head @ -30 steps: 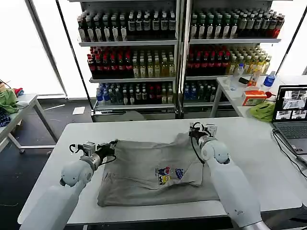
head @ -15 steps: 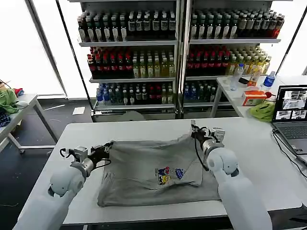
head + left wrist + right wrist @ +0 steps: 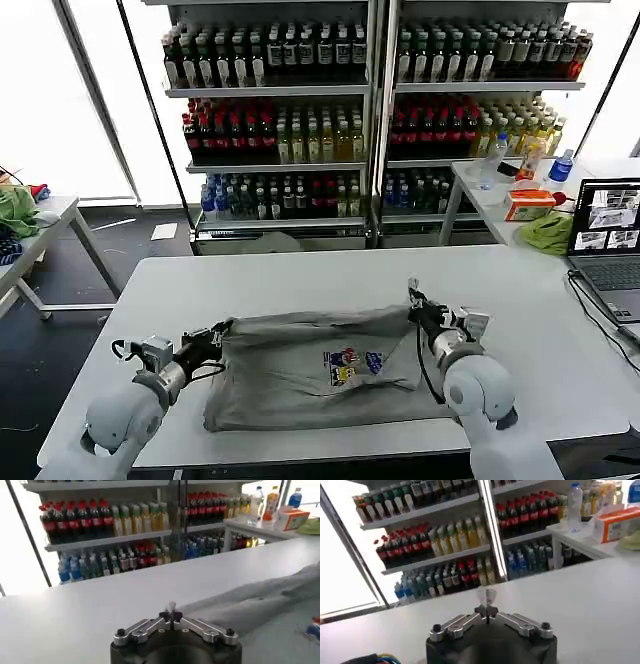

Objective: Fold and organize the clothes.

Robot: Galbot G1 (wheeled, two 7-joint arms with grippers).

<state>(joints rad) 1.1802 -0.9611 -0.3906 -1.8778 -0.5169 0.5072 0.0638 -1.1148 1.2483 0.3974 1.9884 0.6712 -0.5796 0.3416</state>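
A light grey T-shirt [image 3: 300, 375] with a small multicoloured chest print [image 3: 350, 364] lies on the white table [image 3: 300, 275]. Its far edge is drawn taut between my two grippers. At the shirt's far left corner, my left gripper [image 3: 214, 333] is shut on the fabric. The left wrist view has that gripper [image 3: 171, 614] pinching a thin tip of cloth, with the grey shirt [image 3: 260, 600] stretching away from it. My right gripper [image 3: 416, 313] is shut on the far right corner. In the right wrist view, a small tuft of fabric pokes out between its closed jaws [image 3: 486, 611].
A laptop [image 3: 608, 240] stands at the table's right edge, with a dark cable [image 3: 598, 315] trailing toward the front. A side table behind holds a green cloth [image 3: 548, 232] and an orange box [image 3: 528, 204]. Bottle shelves [image 3: 370, 110] line the back wall.
Both grippers have moved toward me, drawing the shirt's far edge with them over the rest of the shirt. The edge now runs straight and lower across the table.
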